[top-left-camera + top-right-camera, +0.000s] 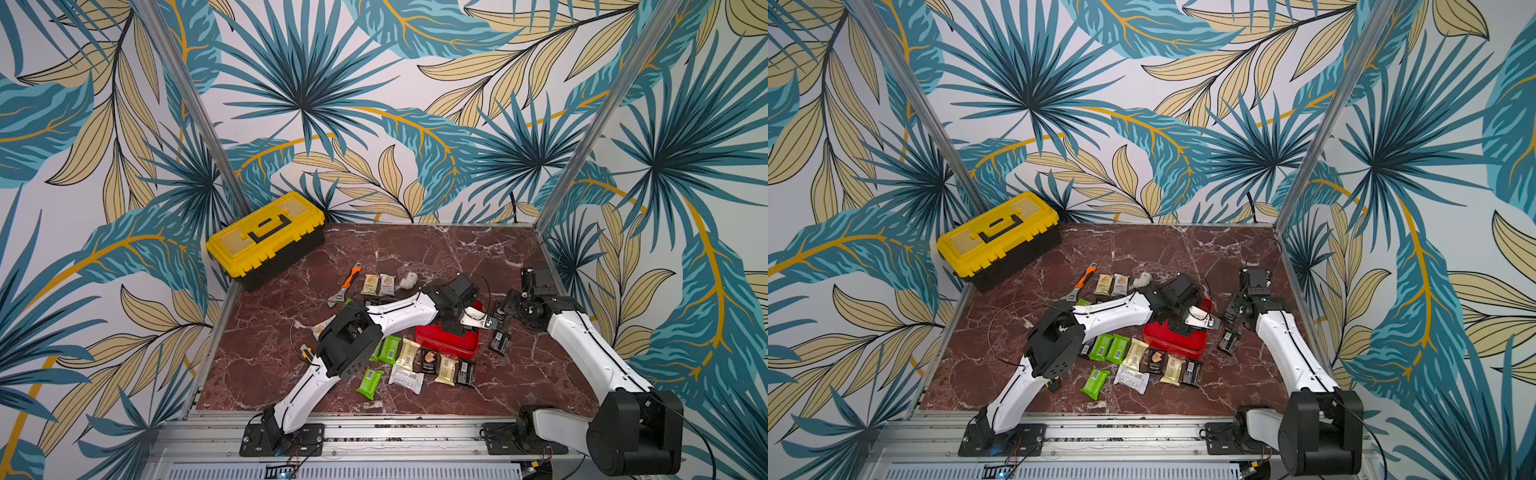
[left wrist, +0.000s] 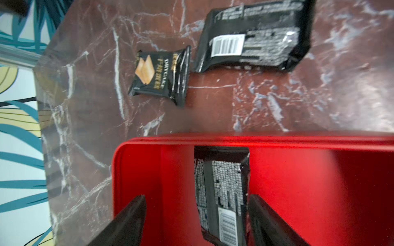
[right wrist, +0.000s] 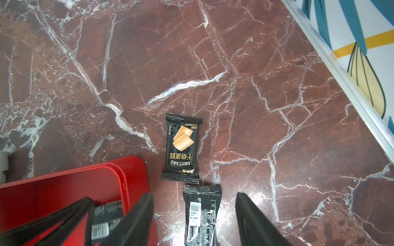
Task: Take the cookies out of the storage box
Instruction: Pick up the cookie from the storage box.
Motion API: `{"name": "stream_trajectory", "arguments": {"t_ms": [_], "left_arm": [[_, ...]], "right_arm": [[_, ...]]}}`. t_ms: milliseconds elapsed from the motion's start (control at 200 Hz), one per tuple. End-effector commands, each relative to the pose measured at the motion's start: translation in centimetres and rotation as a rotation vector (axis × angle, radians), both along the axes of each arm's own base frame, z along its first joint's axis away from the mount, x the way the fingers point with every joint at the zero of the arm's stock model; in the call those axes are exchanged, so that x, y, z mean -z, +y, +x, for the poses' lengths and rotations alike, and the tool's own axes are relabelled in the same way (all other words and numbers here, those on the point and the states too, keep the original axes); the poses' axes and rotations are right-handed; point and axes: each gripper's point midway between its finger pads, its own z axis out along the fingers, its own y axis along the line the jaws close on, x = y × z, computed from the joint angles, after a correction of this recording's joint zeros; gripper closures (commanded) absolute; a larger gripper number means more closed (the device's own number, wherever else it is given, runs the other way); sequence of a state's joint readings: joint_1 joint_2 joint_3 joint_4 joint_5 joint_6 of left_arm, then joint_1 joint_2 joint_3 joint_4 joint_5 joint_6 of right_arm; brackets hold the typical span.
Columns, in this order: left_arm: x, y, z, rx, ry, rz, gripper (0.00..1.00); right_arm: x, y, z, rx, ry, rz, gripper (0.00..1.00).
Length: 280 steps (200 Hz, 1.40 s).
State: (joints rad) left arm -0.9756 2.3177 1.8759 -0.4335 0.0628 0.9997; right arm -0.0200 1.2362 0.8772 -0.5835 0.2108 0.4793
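Observation:
The red storage box (image 1: 446, 347) (image 1: 1177, 345) sits right of centre on the marble table. My left gripper (image 2: 197, 213) hangs open inside the box (image 2: 298, 181), astride one black barcoded cookie packet (image 2: 223, 187) that lies against one finger. My right gripper (image 3: 194, 213) is open just beside the box (image 3: 53, 187), low over a black packet (image 3: 201, 215) on the table, with a black DRYCAKE packet (image 3: 181, 147) just beyond it. Several green, cream, white and black cookies (image 1: 407, 365) lie in front of the box. Two more cookies (image 1: 378, 284) lie behind it.
A yellow-lidded toolbox (image 1: 266, 235) stands at the back left. An orange-handled wrench (image 1: 345, 286) and a white fitting (image 1: 409, 280) lie by the rear packets. A yellow-black knife (image 1: 307, 353) peeks from under the left arm. A metal rail (image 3: 341, 70) borders the table at the right.

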Motion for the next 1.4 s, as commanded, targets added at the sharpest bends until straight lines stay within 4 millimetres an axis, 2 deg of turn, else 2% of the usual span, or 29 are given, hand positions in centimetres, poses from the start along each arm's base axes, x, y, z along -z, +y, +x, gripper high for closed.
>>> {"name": "stream_trajectory", "arguments": {"t_ms": [0, 170, 300, 421, 711, 821, 841, 856, 886, 1197, 1397], "left_arm": [[0.7, 0.3, 0.5, -0.023, -0.035, 0.011, 0.2], [0.3, 0.4, -4.0, 0.096, 0.178, 0.004, 0.19], [0.6, 0.5, -5.4, 0.109, 0.274, 0.017, 0.19], [1.3, 0.7, -4.3, 0.071, 0.237, 0.033, 0.19], [1.2, -0.7, -1.2, -0.066, 0.179, -0.025, 0.22], [1.0, -0.8, -0.8, -0.087, 0.186, -0.037, 0.22], [0.9, -0.8, -0.8, -0.09, 0.188, -0.039, 0.22], [2.5, -0.6, -0.8, -0.097, 0.204, -0.016, 0.22], [2.9, -0.4, -0.7, -0.107, 0.212, -0.009, 0.22], [4.0, 0.7, -1.0, -0.145, 0.312, 0.042, 0.23], [4.6, 2.2, -3.1, -0.133, 0.449, 0.114, 0.29]], "right_arm": [[0.0, -0.5, -1.0, 0.028, 0.014, -0.01, 0.34], [0.0, -0.5, -1.1, 0.031, 0.014, -0.008, 0.34], [0.0, -0.5, -1.2, 0.032, 0.011, -0.009, 0.34], [-0.1, -0.5, -1.3, 0.031, 0.007, -0.007, 0.34], [-0.6, -0.4, -1.5, 0.025, 0.003, -0.001, 0.34], [-0.8, -0.4, -1.8, 0.023, 0.003, -0.004, 0.34], [-0.8, -0.4, -1.8, 0.023, 0.003, -0.005, 0.34], [-0.8, -0.4, -1.9, 0.023, 0.004, -0.005, 0.34], [-0.8, -0.4, -1.9, 0.02, 0.006, -0.006, 0.34], [-0.8, -0.3, -2.1, 0.014, 0.006, -0.001, 0.34], [-1.1, -0.4, -2.1, 0.013, 0.001, -0.01, 0.34]]}}
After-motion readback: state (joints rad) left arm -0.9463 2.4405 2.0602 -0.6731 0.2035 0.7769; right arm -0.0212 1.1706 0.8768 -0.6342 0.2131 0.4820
